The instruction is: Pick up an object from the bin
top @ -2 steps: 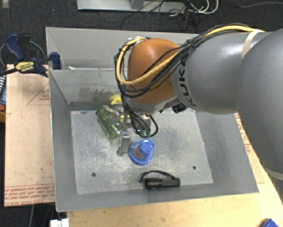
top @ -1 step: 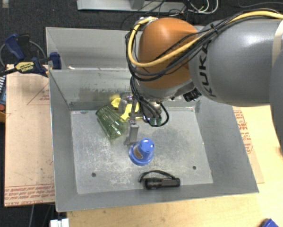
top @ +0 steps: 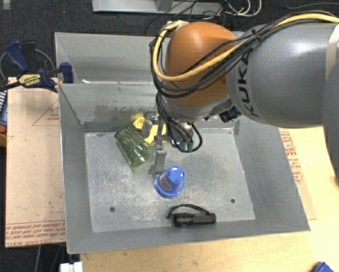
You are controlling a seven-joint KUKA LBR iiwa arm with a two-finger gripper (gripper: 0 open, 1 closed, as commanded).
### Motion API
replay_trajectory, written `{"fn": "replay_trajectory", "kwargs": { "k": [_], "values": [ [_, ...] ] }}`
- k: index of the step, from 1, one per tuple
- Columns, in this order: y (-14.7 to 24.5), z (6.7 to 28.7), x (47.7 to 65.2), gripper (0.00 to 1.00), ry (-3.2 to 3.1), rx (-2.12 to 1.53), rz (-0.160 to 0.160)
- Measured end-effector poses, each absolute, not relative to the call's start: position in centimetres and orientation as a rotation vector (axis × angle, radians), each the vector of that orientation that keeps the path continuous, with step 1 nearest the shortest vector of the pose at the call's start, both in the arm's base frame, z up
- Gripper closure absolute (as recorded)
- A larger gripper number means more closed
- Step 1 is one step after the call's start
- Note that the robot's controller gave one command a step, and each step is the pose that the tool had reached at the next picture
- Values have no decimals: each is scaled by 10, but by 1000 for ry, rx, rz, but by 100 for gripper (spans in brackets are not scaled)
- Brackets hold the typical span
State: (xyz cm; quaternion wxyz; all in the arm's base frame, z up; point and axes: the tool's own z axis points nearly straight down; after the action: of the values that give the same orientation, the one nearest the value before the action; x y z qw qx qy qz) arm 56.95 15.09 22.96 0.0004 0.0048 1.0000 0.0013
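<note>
Arm (top: 294, 67), grey, w/ orange cover (top: 197, 55) at the wrist and yellow + black cables (top: 156, 52) looped round it: topmost item, reaching in from the right over the back half of the bin (top: 101, 203). Gripper (top: 158, 164): hangs below the cover, pointing down at the bin floor approx. mid-bin; open or closed, cannot tell; nothing seen held in it. Item 1, blue cap (top: 170, 183): round, brown centre, flat on the floor just in front of the gripper's lower end; touching or apart, cannot tell. Item 2, green plastic piece (top: 132, 146): see-through, ribbed, lying slantwise on the floor just left of the gripper, its right end beside the gripper's lower end. Item 3, yellow thing (top: 140, 122): small, behind the green piece nr. the back wall, partly hidden by the gripper body; kind not clear. Item 4, black clip (top: 192, 217): long, low, w/ a thin curved loop on top; lies alone nr. the front wall, well apart from the gripper and in front of the blue cap. Bin: grey metal, sloped walls, scuffed floor; items 1–3 grouped close round the gripper, none stacked.
</note>
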Motion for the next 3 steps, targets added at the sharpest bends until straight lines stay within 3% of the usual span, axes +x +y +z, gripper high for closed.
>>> {"fn": "replay_trajectory", "kwargs": {
  "k": [1,2,3],
  "values": [
    [139,223,560,0,3139,87,6],
    [176,283,542,0,3132,70,11],
    [127,228,516,0,3146,32,2]
  ]
}}
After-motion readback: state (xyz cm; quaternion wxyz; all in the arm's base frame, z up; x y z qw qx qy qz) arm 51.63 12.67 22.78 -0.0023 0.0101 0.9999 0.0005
